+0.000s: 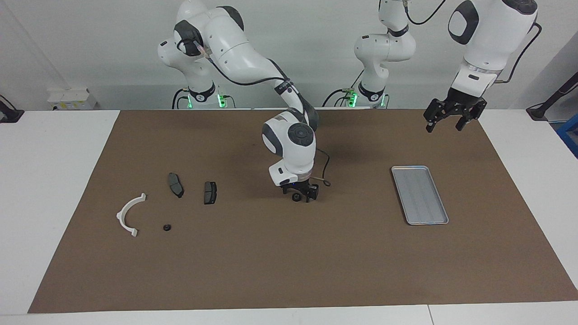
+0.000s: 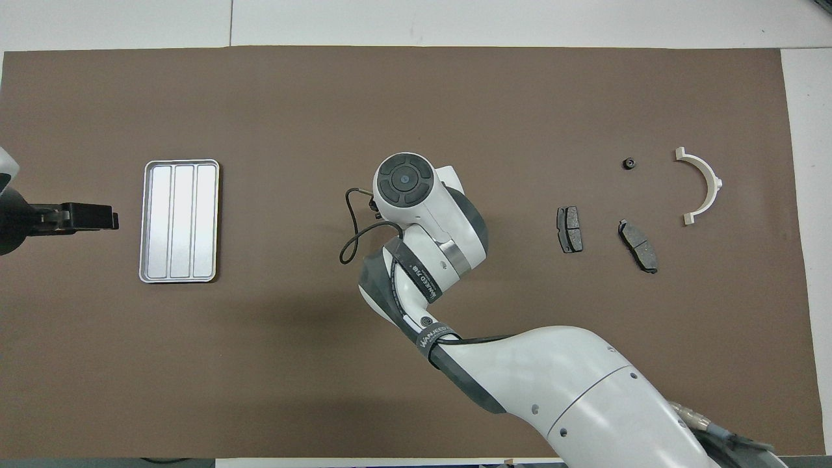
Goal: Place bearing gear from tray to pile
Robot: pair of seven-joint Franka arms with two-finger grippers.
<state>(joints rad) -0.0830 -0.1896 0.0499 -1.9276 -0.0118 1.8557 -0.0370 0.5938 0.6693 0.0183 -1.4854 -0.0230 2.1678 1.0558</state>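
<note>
A small black bearing gear (image 1: 296,197) lies on the brown mat midway between tray and pile. My right gripper (image 1: 299,195) is lowered over it, open, one finger on each side of it. In the overhead view the right wrist (image 2: 404,179) hides that gear. The silver tray (image 1: 420,195) (image 2: 180,221) has nothing in it. The pile holds a white half-ring bracket (image 1: 128,214) (image 2: 705,185), two dark brake pads (image 1: 175,184) (image 1: 210,192) and a second small black gear (image 1: 166,227) (image 2: 628,163). My left gripper (image 1: 443,127) (image 2: 97,216) hangs open, high over the mat beside the tray.
The brown mat (image 1: 289,271) covers most of the white table (image 1: 49,180). A black cable (image 1: 326,174) loops off the right wrist just above the mat. The left arm waits.
</note>
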